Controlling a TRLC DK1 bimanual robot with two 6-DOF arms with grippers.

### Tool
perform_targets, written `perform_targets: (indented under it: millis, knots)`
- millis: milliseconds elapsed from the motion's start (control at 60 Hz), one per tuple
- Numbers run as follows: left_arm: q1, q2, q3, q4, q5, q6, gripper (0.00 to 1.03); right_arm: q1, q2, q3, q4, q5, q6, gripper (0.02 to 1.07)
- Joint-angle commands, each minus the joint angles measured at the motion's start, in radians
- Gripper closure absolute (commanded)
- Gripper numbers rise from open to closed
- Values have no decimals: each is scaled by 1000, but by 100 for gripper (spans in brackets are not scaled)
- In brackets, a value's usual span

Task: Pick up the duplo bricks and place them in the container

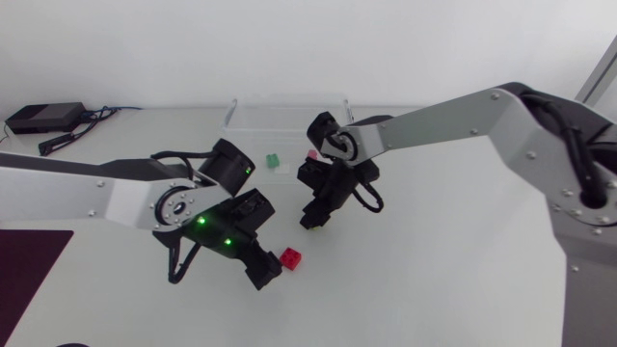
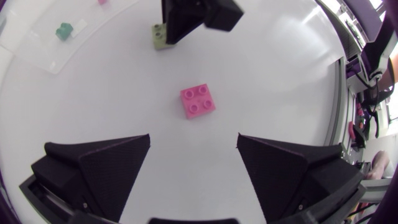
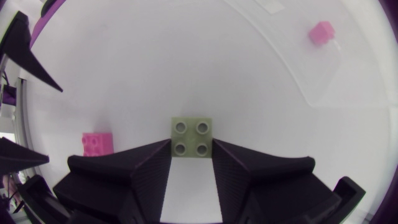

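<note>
Right wrist view showed the olive brick point(image 3: 192, 134) clamped between the two wedge fingers of the right end effector point(image 3: 192, 148), one finger pressed to each side and its four studs facing the camera. From the head view the right arm point(image 1: 453, 120) came in from the side, bent at the elbow and crossed past the middle, with that end effector point(image 1: 313, 220) pointing down at the counter point(image 1: 434, 280) and the olive brick point(image 1: 310, 225) at its tip; whether the brick touched the counter or hung just above it could not be told. The red brick point(image 1: 290, 257) lay loose on the counter, just beside the left end effector point(image 1: 267, 272), whose arm point(image 1: 87, 188) stretched in low from the other side. In the left wrist view that end effector point(image 2: 193, 138) stood wide open, fingers well apart and gripping nothing, with the red brick point(image 2: 198, 101) ahead of the gap, studs up, touching neither finger. Beyond it the right end effector was cut off, only its black tips and the olive brick point(image 2: 160, 36) showing. The clear container point(image 1: 289, 114) sat farther back, its walls hard to make out; a green brick point(image 1: 273, 160) and a pale pink brick point(image 1: 312, 154) lay within its outline, apart from each other.
</note>
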Motion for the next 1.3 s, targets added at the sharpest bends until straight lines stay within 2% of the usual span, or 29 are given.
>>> perform_targets:
  millis: [0,217,400,783,850,867,1033,1100,1283]
  knots:
    - [-18,51,50,14,-31,-33,5,-30,-103,-84,27,5,9,69]
    - [-37,101,121,16,-70,-68,6,-70,-264,-202,48,6,9,69]
    - [-81,155,162,14,-109,-97,7,-100,-370,-268,50,8,10,69]
    - [-119,235,190,13,-147,-136,14,-130,-496,-400,76,6,7,69]
    - [-126,248,194,13,-153,-142,24,-133,-513,-421,81,6,6,69]
    - [-127,255,196,11,-156,-145,32,-136,-521,-429,81,6,6,69]
    - [-129,276,197,10,-159,-156,64,-140,-574,-451,74,5,4,69]
    - [-129,274,194,-4,-161,-157,70,-140,-597,-440,68,5,4,69]
    - [-124,213,159,-17,-181,-156,75,-143,-608,-362,68,5,16,69]
